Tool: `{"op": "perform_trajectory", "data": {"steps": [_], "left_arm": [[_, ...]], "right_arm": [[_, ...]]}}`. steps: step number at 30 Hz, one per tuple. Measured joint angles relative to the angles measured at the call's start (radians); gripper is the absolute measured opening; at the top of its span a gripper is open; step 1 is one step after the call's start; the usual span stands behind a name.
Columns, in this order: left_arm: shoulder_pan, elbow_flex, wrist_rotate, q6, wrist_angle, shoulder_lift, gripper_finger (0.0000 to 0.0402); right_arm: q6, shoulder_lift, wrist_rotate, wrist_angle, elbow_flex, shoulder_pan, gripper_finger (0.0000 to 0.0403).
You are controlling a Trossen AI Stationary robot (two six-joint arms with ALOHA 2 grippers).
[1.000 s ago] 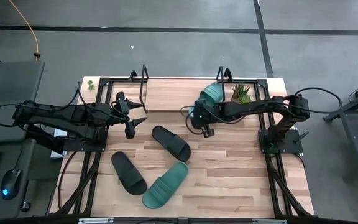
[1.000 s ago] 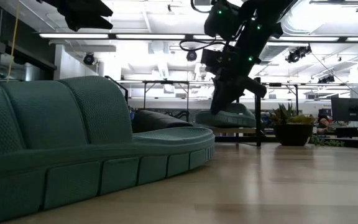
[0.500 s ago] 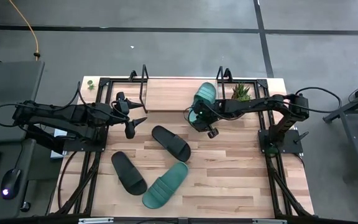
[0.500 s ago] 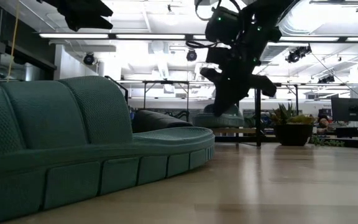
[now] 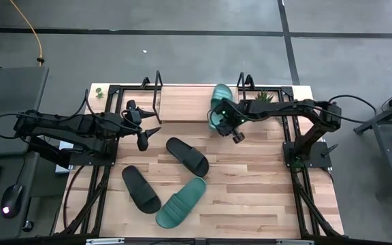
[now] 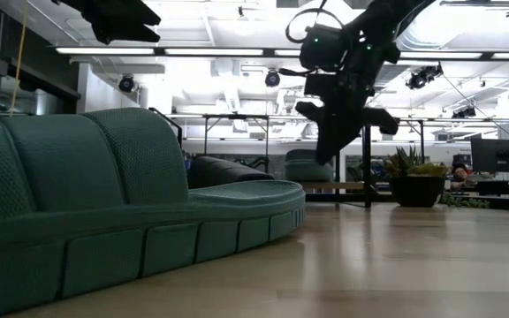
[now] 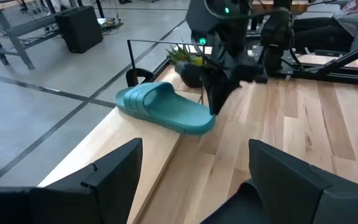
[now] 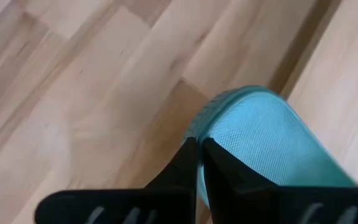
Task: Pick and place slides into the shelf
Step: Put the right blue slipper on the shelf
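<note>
One teal slide [image 5: 220, 101] lies sole-down at the right end of the shelf [image 5: 182, 103], with its heel end over the board's near edge; it also shows in the left wrist view [image 7: 163, 109]. My right gripper [image 5: 226, 124] [image 8: 199, 149] is shut on that heel end. Two black slides [image 5: 187, 155] [image 5: 140, 188] and the second teal slide [image 5: 181, 202] lie flat on the tabletop. My left gripper [image 5: 146, 137] [image 7: 194, 180] hovers open near the shelf's left end and touches nothing. My right gripper holds the teal slide by the rim of its heel end [image 8: 219, 124], pinched between the two fingers [image 8: 188, 155]. The fingers come from above, slanting down from the near side [image 7: 219, 93]. The slide rests flat on the shelf board.
A small potted plant [image 5: 264, 102] stands at the table's far right corner, just beyond the shelf's right frame end [image 5: 245, 83]. In the low view the near teal slide [image 6: 104, 221] fills the foreground. Bare wood lies to the right of the slides [image 5: 264, 184].
My right gripper has turned the teal slide and moved it a little. The slide has turned from slanted to lengthwise toward the far edge, and it has stayed at about the same height.
</note>
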Motion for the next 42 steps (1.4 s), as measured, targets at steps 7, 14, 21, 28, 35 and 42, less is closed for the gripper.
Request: {"op": "perform_trajectory", "data": {"steps": [7, 14, 21, 28, 35, 42], "left_arm": [[0.000, 0.000, 0.000, 0.000, 0.004, 0.018, 0.0273], [0.000, 0.000, 0.000, 0.000, 0.013, 0.027, 0.0273], [0.000, 0.000, 0.000, 0.000, 0.016, 0.027, 0.0273], [0.000, 0.000, 0.000, 0.000, 0.016, 0.026, 0.0273], [0.000, 0.000, 0.000, 0.000, 0.016, 0.026, 0.0273], [0.000, 0.000, 0.000, -0.001, 0.017, 0.026, 0.0273]], "right_arm": [[0.024, -0.062, -0.007, -0.068, 0.000, -0.042, 0.0000], [0.059, -0.073, 0.043, -0.131, 0.000, -0.042, 0.0000], [0.144, -0.073, 0.148, -0.173, 0.000, -0.039, 0.0000], [0.260, -0.073, 0.188, -0.218, 0.000, -0.036, 0.0000], [0.342, -0.086, 0.241, -0.250, 0.000, 0.014, 0.0000], [0.396, -0.103, 0.289, -0.225, 0.000, 0.086, 0.0000]]}}
